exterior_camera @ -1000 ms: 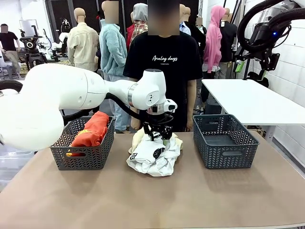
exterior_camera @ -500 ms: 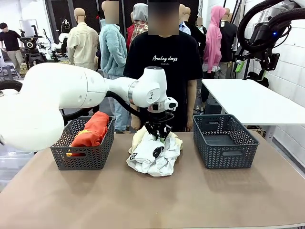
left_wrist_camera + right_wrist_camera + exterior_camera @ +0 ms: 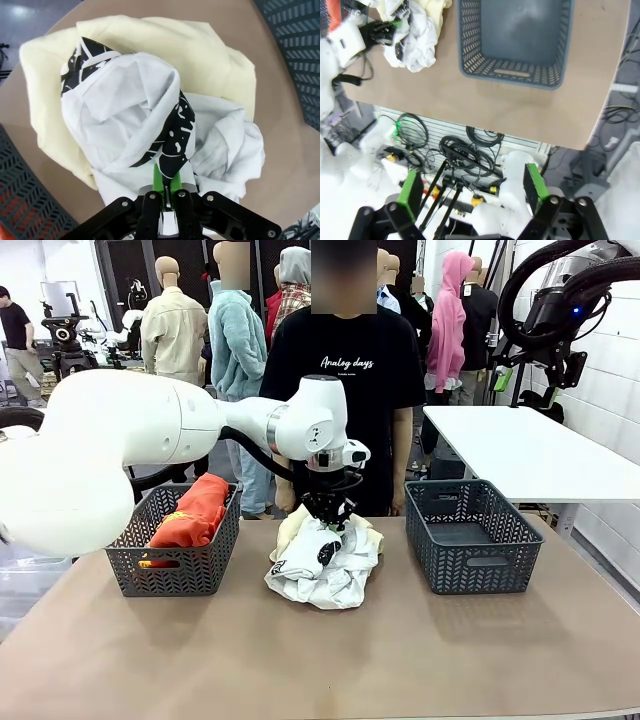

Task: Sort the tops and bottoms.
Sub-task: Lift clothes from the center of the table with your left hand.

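Note:
In the middle of the table lies a white garment with black print (image 3: 322, 565) on top of a pale yellow one (image 3: 372, 536). My left gripper (image 3: 333, 520) reaches down onto the pile and is shut on a fold of the white garment (image 3: 125, 100), its green pads (image 3: 159, 181) pinching the printed cloth; the yellow garment (image 3: 210, 55) spreads beneath. An orange-red garment (image 3: 195, 515) fills the left basket (image 3: 175, 575). The right basket (image 3: 470, 570) is empty. My right gripper (image 3: 472, 192) hangs open high above the table's near edge.
A person in a black T-shirt (image 3: 345, 390) stands at the far side, right behind the pile. The two baskets flank the pile, with bare tabletop (image 3: 320, 660) in front. A white table (image 3: 530, 450) stands at back right.
My left gripper has closed its fingers on the white printed garment and drawn a fold of it slightly upward. The right arm has not moved.

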Robot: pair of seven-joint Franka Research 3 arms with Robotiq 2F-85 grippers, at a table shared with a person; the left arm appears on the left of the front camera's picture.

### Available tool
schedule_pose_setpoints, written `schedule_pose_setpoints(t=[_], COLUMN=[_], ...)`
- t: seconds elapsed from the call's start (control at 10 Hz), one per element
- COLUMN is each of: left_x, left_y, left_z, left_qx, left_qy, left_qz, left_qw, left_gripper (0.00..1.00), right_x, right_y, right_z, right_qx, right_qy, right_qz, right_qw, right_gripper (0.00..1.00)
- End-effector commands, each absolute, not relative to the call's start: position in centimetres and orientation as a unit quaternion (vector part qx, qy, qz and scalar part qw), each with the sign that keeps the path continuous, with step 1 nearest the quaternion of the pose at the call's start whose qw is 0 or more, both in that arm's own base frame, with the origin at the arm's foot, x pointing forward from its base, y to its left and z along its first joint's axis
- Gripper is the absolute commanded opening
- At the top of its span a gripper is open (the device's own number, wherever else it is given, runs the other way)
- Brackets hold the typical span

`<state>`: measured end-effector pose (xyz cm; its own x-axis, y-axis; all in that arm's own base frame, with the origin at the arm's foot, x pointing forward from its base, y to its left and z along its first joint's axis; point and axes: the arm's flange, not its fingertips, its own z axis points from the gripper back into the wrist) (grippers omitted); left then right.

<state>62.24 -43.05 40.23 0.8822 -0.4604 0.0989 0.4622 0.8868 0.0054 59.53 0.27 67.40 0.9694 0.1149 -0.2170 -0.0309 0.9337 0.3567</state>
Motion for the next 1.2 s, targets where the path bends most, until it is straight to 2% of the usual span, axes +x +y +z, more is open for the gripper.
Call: schedule_pose_setpoints(t=[0.0,0.2,0.4,0.5,0.8,0.9,1.1], left_x=[62.3,62.2,61.8,59.7,59.7,59.8,61.1], left_y=[-43.0,-44.2,-44.7,-42.7,-42.7,-43.1,-44.7], left_z=[46.6,54.7,59.6,55.3,55.3,55.9,61.1], left_qx=[-0.017,-0.031,-0.038,-0.031,-0.031,-0.032,-0.021], left_qy=[-0.026,-0.069,-0.112,-0.080,-0.080,-0.080,-0.110], left_qz=[-0.227,-0.252,-0.268,-0.246,-0.246,-0.251,-0.270], left_qw=[0.973,0.965,0.956,0.966,0.966,0.964,0.956], left_gripper=[0.00,0.00,0.00,0.00,0.00,0.00,0.00], right_x=[59.8,59.8,59.8,59.8,59.8,59.8,59.8], right_y=[0.4,0.4,0.4,0.4,0.4,0.4,0.4], right_z=[67.8,67.8,67.8,67.8,67.8,67.8,67.8], right_qx=[0.177,0.177,0.177,0.177,0.177,0.177,0.177], right_qy=[0.114,0.114,0.114,0.114,0.114,0.114,0.114], right_qz=[0.030,0.030,0.030,0.030,0.030,0.030,0.030], right_qw=[0.977,0.977,0.977,0.977,0.977,0.977,0.977], right_gripper=[1.00,1.00,1.00,1.00,1.00,1.00,1.00])
